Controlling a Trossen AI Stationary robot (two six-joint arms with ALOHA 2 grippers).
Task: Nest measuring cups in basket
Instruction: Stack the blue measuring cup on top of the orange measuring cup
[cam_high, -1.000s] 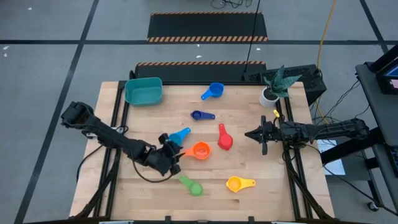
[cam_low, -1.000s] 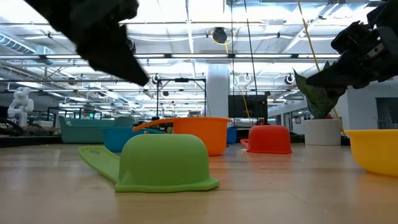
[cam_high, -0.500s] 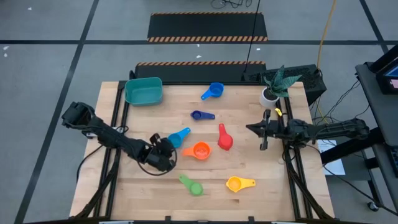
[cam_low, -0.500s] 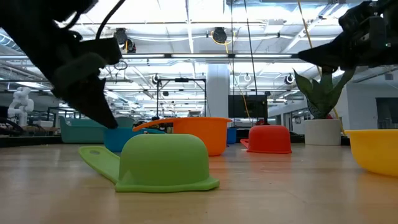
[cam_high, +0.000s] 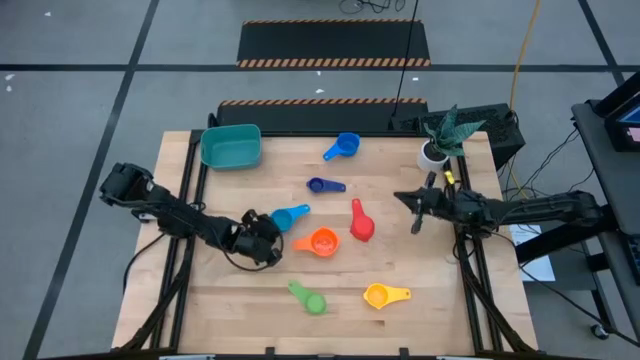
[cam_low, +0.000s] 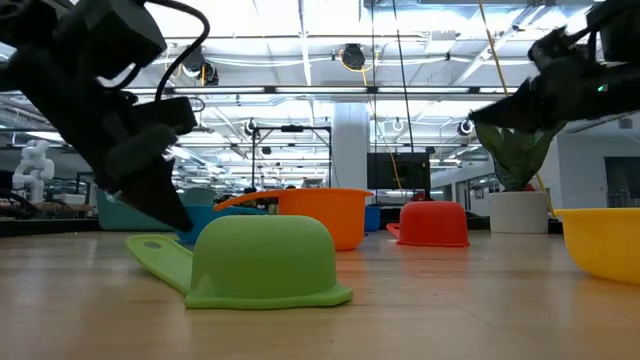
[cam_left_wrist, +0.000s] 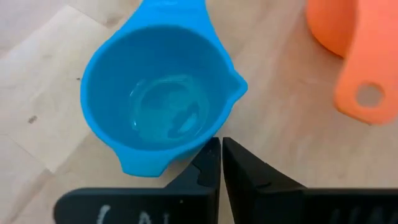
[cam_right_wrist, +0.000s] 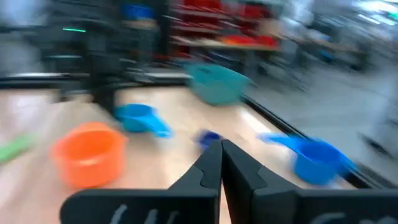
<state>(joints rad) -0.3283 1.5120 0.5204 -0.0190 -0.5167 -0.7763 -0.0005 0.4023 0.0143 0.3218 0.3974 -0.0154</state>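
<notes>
The light blue cup (cam_high: 286, 217) stands upright on the wood, open side up, and fills the left wrist view (cam_left_wrist: 158, 106). My left gripper (cam_high: 268, 238) (cam_left_wrist: 221, 146) is shut and low, right beside the cup's rim on the side away from its handle. The orange cup (cam_high: 321, 242) stands just right of it. The red (cam_high: 361, 224), dark blue (cam_high: 325, 185), blue (cam_high: 344, 146), green (cam_high: 308, 298) and yellow (cam_high: 384, 296) cups lie scattered. The teal basket (cam_high: 231, 147) sits at the far left corner. My right gripper (cam_high: 413, 212) (cam_right_wrist: 221, 149) hangs shut above the table's right side. My left gripper has its shut fingertips (cam_left_wrist: 210, 155) right at the light blue cup's outer wall (cam_left_wrist: 186, 152), below the rim and opposite the handle. It comes slanting down from the left. Whether the fingertips touch the wall, I cannot tell. The cup stands flat on the table.
A white plant pot (cam_high: 433, 154) with spiky leaves stands at the far right corner. Bare wood lies along the near edge left of the green cup and between the basket and the blue cup.
My left gripper has moved from near the orange cup toward the table's left and far side and has come down beside the light blue cup. My right gripper has shifted a little toward the table's far side and turned. No cup has moved.
</notes>
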